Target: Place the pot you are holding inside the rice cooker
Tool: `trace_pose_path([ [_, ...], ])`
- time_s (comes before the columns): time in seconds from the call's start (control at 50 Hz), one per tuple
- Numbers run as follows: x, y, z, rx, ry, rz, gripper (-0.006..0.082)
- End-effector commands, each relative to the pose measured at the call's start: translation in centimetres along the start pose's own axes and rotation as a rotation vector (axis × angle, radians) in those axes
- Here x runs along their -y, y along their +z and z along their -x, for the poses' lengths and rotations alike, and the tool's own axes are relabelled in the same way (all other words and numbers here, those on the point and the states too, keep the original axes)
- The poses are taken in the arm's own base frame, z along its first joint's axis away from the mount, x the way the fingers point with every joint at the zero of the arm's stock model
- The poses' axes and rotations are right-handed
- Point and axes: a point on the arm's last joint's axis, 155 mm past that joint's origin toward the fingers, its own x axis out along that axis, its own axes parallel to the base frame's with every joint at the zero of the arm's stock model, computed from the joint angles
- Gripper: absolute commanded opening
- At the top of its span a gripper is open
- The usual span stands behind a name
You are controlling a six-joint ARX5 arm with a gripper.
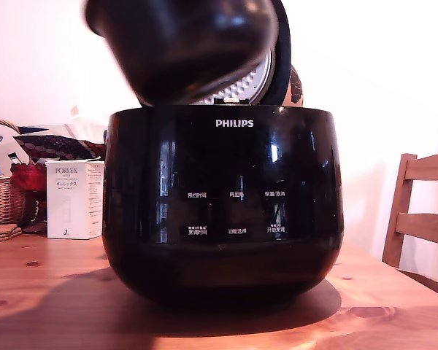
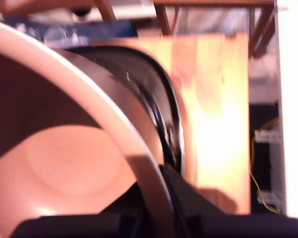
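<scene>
Currently the pot (image 1: pixel 182 44) hangs tilted above the cooker (image 1: pixel 223 204), clear of its opening. Fingers (image 2: pixel 161 198) pinch the thin rim. Judged rigid, smooth and slip-prone; rim hold is adequate if lowered level.

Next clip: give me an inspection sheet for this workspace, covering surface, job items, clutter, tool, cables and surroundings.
Surface: wooden table, knotty, bare in front of the cooker.
Job's things: pot tilted in the air above the cooker; lid open behind it. Pot not yet inside.
Clutter: white box, wicker basket, coasters at the exterior view's left.
Tool: dark fingers at the pot's rim in the wrist view; grip looks closed on it.
Cables: thin yellow wire beyond the table edge.
Surroundings: wooden chair at the exterior view's right; bright wall behind.
</scene>
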Motion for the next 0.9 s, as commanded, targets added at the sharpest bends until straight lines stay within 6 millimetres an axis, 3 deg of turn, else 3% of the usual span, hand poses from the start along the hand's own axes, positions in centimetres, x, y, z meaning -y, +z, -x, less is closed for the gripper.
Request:
trace_pose_path([
  [0.0, -0.8, 1.8, 0.3, 0.052, 0.031, -0.019, -0.0024],
  [0.38, -0.7, 1.1, -3.0, -0.012, -0.017, -0.018, -0.0024],
  [0.88, -0.5, -1.5, -3.7, -0.130, -0.030, -0.025, -0.0024],
])
